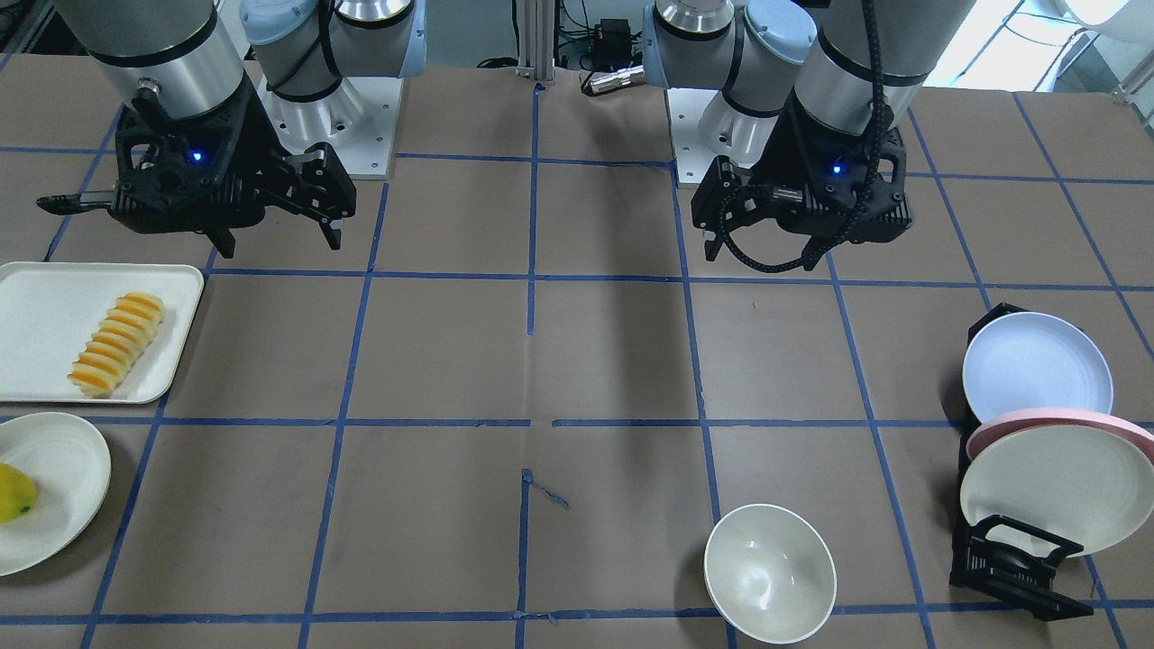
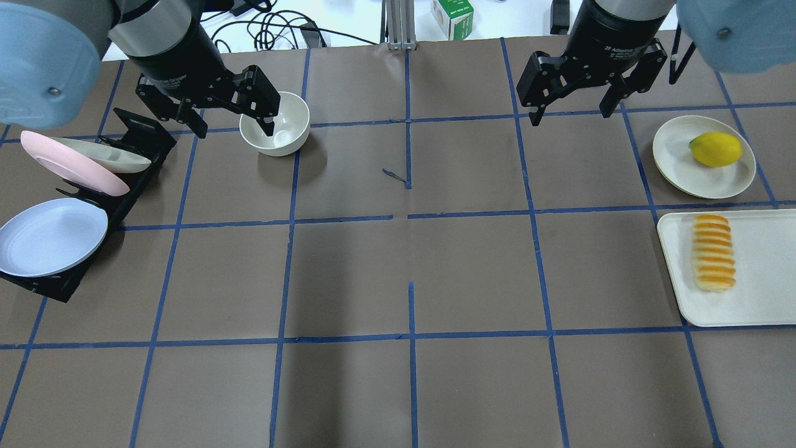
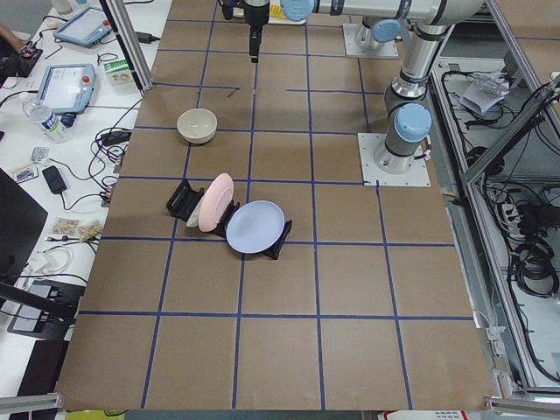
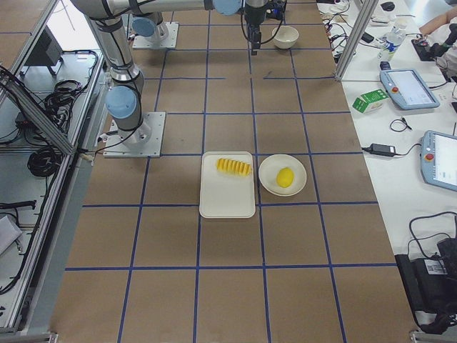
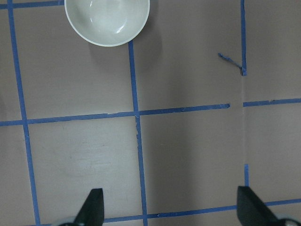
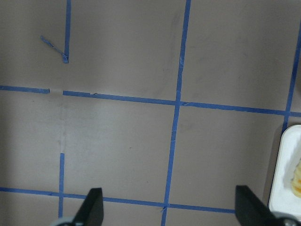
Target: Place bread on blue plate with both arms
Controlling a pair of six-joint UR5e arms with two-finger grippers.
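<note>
The left gripper [image 2: 235, 127] and right gripper [image 2: 570, 115] are held wide open, empty, touching nothing. The ridged orange bread [image 2: 714, 252] is laid on a white tray [image 2: 762, 298] at the right edge. The matte round blue plate [image 2: 53, 236] is propped in a black rack [image 2: 140, 127] at the left edge.

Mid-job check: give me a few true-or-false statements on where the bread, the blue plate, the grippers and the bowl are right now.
1. The bread lies on the blue plate. False: it lies on the white tray, and the blue plate rests in the black rack.
2. The left gripper and the right gripper are open and hold nothing. True.
3. The yellow fruit sits on a cream plate beside the tray. True.
4. The bowl holds the fruit. False: the bowl is empty.
</note>
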